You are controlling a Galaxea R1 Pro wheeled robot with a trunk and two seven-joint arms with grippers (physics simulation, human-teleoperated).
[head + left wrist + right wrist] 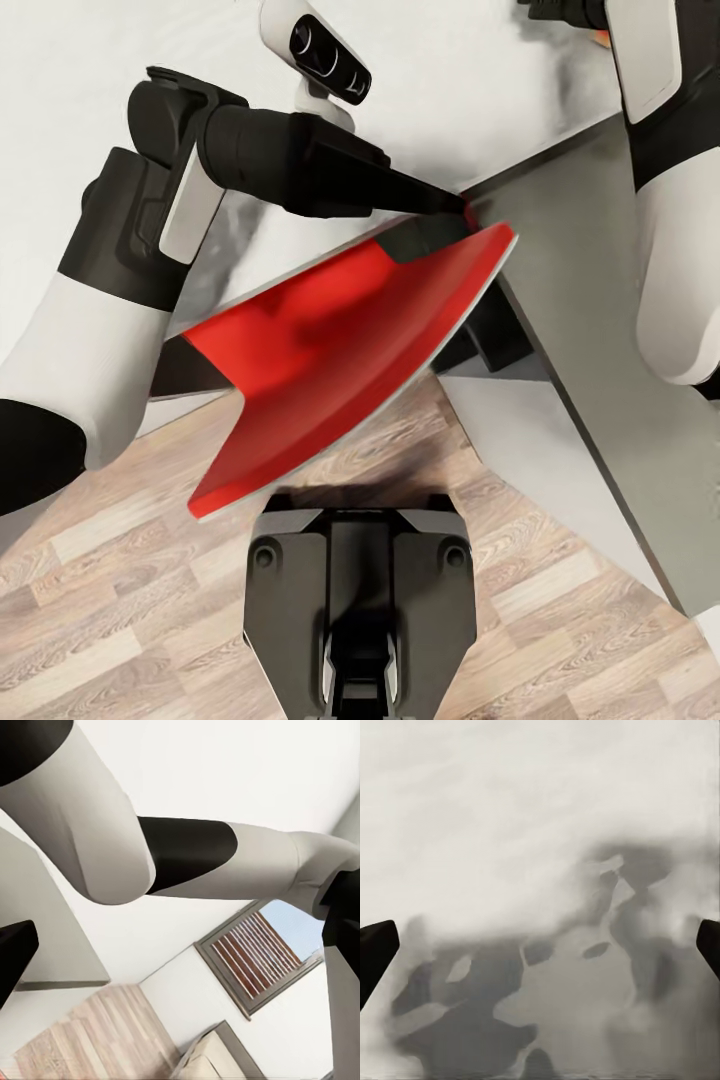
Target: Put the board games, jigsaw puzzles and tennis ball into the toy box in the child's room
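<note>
The table (480, 90) shows as a pale, mottled top across the upper part of the head view. Only a sliver of a toy and part of the bed show; the toy box is out of view. My left gripper (445, 205) reaches out just above the far edge of a red chair (340, 350), by the table's rim. In the left wrist view its fingertips (15, 960) stand far apart, open and empty. My right gripper (540, 945) hangs open over the mottled table top (540, 810), holding nothing. The right arm (670, 200) comes down the right side.
The red chair is tilted between my base (360, 600) and the table. A lower grey surface (600, 350) runs along the right. Wood-plank floor (120, 600) lies below. The left wrist view looks past my arm to a window (259, 960) and white walls.
</note>
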